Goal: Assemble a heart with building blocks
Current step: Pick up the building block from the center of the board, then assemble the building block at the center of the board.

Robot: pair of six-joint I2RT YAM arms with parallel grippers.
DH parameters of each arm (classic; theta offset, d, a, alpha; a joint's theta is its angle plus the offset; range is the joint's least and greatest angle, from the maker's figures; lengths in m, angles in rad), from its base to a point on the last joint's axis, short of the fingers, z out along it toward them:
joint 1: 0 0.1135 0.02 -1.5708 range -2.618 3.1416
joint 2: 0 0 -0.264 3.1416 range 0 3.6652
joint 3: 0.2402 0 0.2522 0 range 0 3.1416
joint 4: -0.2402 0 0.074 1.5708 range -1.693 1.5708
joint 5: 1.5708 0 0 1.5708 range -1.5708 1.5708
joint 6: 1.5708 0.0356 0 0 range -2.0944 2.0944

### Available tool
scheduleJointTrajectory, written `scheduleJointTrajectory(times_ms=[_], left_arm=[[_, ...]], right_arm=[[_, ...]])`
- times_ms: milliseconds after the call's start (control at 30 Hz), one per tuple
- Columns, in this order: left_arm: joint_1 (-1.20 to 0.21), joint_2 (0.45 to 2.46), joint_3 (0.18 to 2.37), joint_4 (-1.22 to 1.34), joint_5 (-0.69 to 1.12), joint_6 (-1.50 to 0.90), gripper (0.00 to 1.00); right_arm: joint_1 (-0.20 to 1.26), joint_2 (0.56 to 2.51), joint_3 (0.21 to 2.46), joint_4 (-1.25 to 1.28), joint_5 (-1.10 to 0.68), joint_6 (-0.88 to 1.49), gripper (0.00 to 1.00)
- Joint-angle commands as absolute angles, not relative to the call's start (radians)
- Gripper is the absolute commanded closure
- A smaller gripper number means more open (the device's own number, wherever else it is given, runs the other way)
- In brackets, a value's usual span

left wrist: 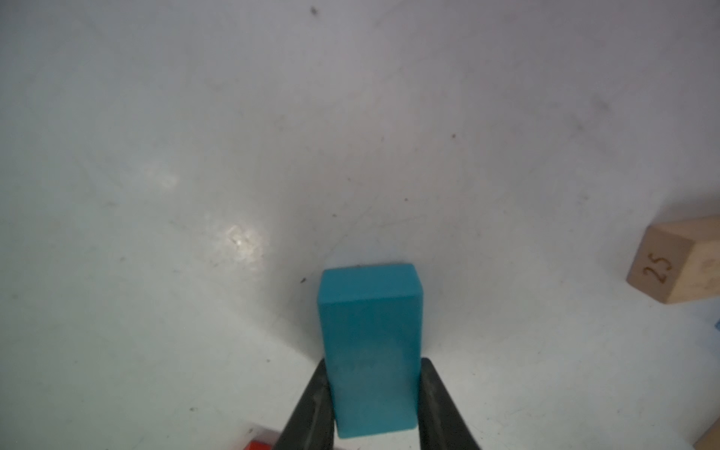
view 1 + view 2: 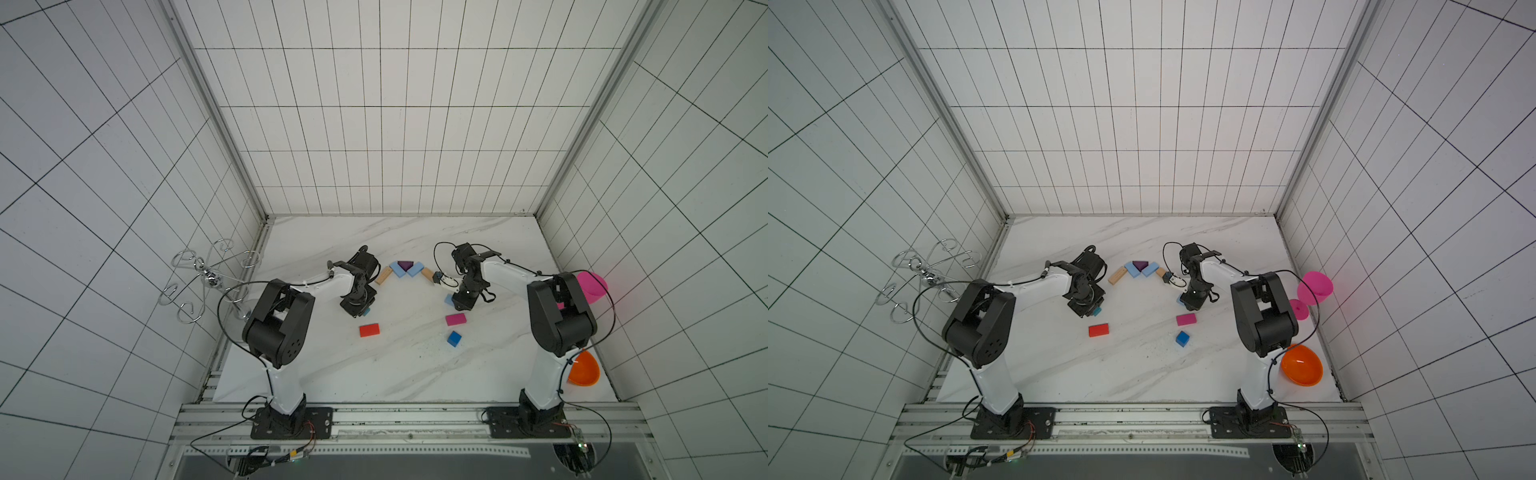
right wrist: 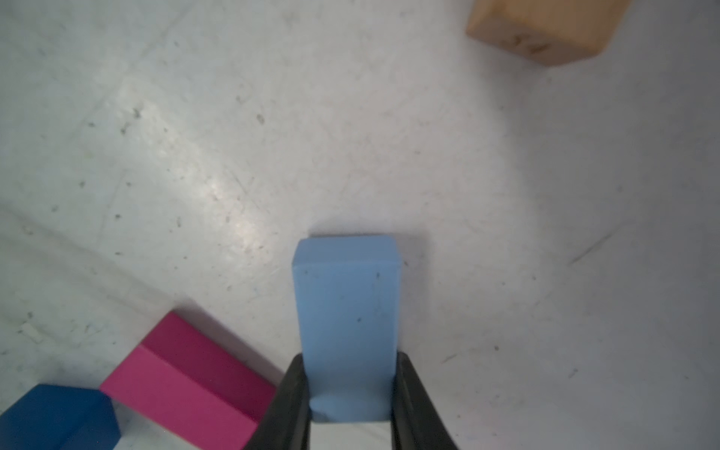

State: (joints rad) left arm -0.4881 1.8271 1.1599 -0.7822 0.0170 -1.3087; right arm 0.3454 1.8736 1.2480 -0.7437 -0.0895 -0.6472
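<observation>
White gridded walls [image 2: 374,104], marble tabletop [image 2: 374,374]

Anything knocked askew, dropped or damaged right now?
Nothing stands out. The arc of blocks around the purple wedge lies neat; the left gripper squarely clamps the teal rectangular brick, the right gripper a light blue rectangular brick.

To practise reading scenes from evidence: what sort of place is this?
Probably a robotics lab test cell: white grid-lined walls enclose a marble-look tabletop, a left arm and right arm are bolted to a metal rail, and toy pieces like the red block lie out.
</observation>
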Motion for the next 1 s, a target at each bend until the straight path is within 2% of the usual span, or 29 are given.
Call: scheduleJointTrajectory(times_ms=[0,167,267,333,533,967], left_arm=[[-0.529,1.802,1.151,-0.867,-0.053,-1.283,0.71],[-0.607,1.780,1.197,-0.915,-0.080,-1.340,0.72],[-0.655,1.797,1.243,-0.933,-0.088,-1.393,0.74],[-0.675,1.816,1.264,-0.925,-0.084,-1.427,0.74],[-0.705,1.923,1.376,-0.930,-0.072,-1.487,0.74],[-0.717,2.128,1.602,-0.993,-0.076,-1.558,0.75]], right_arm=[[0.317,1.778,1.244,-0.739,-0.144,-0.542,1.00],[0.310,1.681,1.267,-0.689,-0.096,-0.273,1.00],[0.308,1.696,1.349,-0.800,-0.043,-0.040,1.00],[0.304,1.705,1.372,-0.866,-0.084,0.026,1.00],[0.303,1.582,1.239,-0.795,-0.085,0.097,1.00],[0.302,1.528,1.249,-0.863,-0.054,0.062,1.00]])
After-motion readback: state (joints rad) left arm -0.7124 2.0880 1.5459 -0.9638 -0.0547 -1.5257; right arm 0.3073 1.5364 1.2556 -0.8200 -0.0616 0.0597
